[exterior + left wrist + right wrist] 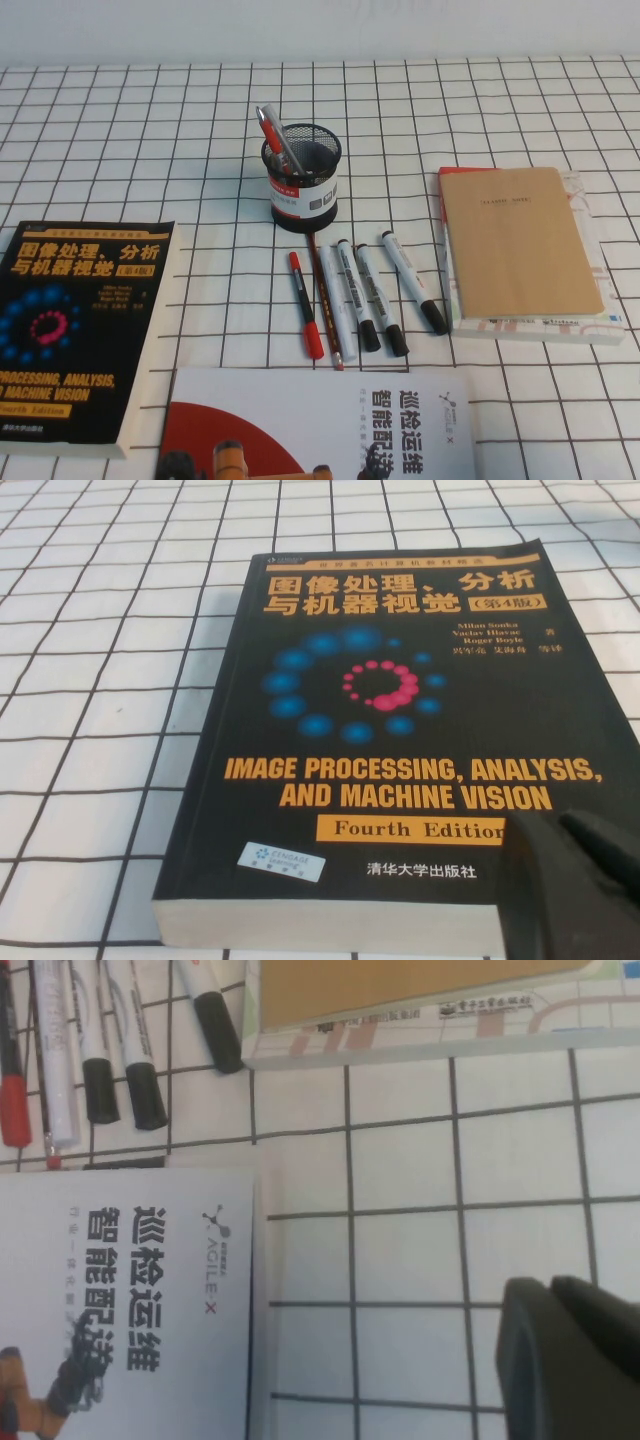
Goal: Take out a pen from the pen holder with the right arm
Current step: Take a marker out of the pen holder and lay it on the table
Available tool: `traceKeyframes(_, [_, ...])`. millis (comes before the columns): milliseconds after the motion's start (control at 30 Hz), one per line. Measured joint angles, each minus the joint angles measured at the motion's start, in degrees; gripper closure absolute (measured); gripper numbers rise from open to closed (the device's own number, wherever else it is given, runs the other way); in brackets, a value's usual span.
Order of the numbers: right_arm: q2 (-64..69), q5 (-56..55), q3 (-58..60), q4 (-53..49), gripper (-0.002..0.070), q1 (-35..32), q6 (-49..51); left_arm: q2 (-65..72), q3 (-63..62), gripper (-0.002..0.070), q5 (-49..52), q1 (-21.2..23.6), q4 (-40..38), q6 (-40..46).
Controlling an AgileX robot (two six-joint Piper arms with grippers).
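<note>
While the pen (270, 128) stands in the holder (303, 198), the right gripper (560, 1345), closed and empty, hovers well apart beside the booklet (120, 1290); the left gripper (572, 875) hangs over the book (380, 730).

Robot body, as seen from each wrist camera; neither arm shows in the high view. Left gripper (548, 832): a matte black, plastic-looking mass with softly rounded edges and a faint lighter ridge along its upper side, hanging over the near corner of the black textbook (380, 730). No screws, cables or markings can be made out on it. Right gripper (535, 1290): the same matte black finish, blocky with rounded corners, its two halves lying together with only a thin dark seam between them, above the checked tablecloth (400, 1250). Its surface is plain and unmarked, with a slight grey sheen along the edges.
</note>
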Motion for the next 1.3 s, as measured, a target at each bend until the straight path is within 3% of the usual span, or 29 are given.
traceKeyframes(400, [25.03, -18.63, -17.13, -1.70, 0.0692, 27.37, -1.40, 0.00, 0.00, 0.0679, 0.00, 0.00, 0.00, 0.00])
traceKeyframes(700, [39.13, -39.36, -27.49, -1.70, 0.0686, 39.16, -16.12, 0.00, 0.00, 0.0679, 0.00, 0.00, 0.00, 0.00])
traceKeyframes(800, [42.73, -45.51, -29.78, -1.70, 0.0629, 40.55, -19.67, 0.00, 0.00, 0.0679, 0.00, 0.00, 0.00, 0.00])
traceKeyframes(967, [49.20, -53.91, -34.55, -1.55, 0.0391, 41.37, -22.03, 0.00, 0.00, 0.0679, 0.00, 0.00, 0.00, 0.00])
traceKeyframes(1033, [52.07, -55.73, -37.01, -1.32, 0.0338, 41.37, -22.25, 0.00, 0.00, 0.0679, 0.00, 0.00, 0.00, 0.00])
traceKeyframes(1167, [57.63, -58.43, -42.48, 0.64, 0.0311, 41.37, -23.52, 0.00, 0.00, 0.0679, 0.00, 0.00, 0.00, 0.00])
traceKeyframes(1300, [63.04, -59.23, -49.31, 5.81, 0.0309, 41.37, -30.97, 0.00, 0.00, 0.0679, 0.00, 0.00, 0.00, 0.00])
